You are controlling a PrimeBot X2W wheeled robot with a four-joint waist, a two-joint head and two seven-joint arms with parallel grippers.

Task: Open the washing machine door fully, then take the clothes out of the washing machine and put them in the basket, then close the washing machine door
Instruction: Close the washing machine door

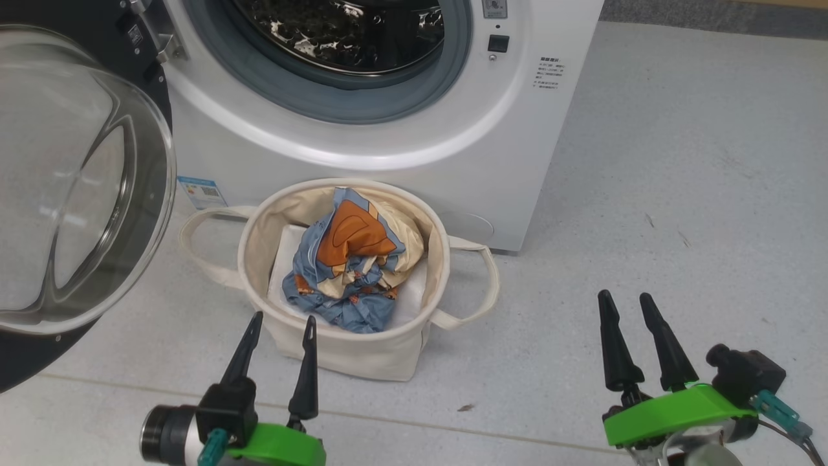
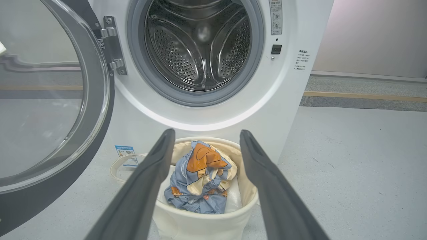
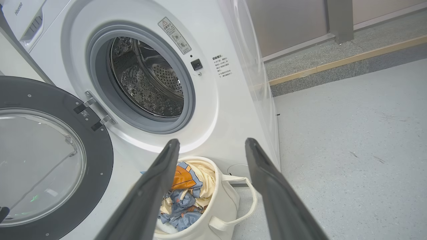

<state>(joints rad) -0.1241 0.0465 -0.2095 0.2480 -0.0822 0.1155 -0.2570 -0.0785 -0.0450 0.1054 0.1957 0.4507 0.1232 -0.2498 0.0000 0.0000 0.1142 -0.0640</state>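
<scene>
Close in front of the white box-shaped front-loading washing machine (image 1: 453, 162), below its grey-rimmed round mouth, stands the round cream canvas basket (image 1: 362, 356) with two looped strap handles. Bunched inside the basket are the soft blue clothes (image 1: 352, 259) printed with orange and cream patches, lying on a plain white sheet (image 1: 283, 259). On the machine's left side the large round door (image 1: 77, 181), with its glossy black rim and bulging clear glass bowl, hangs swung open on its hinge, so the perforated steel drum (image 2: 200, 50) stands uncovered. A small blue label sticker (image 1: 202, 191) sits low on the machine's front beside the basket's left handle. On the basket's far side from the machine hovers the left pincer (image 1: 284, 317), fingers wide apart and holding nothing. Well off the machine's right front corner, over the pale grey floor (image 1: 679, 194), the right pincer (image 1: 625, 296) also shows its fingers spread, gripping nothing.
</scene>
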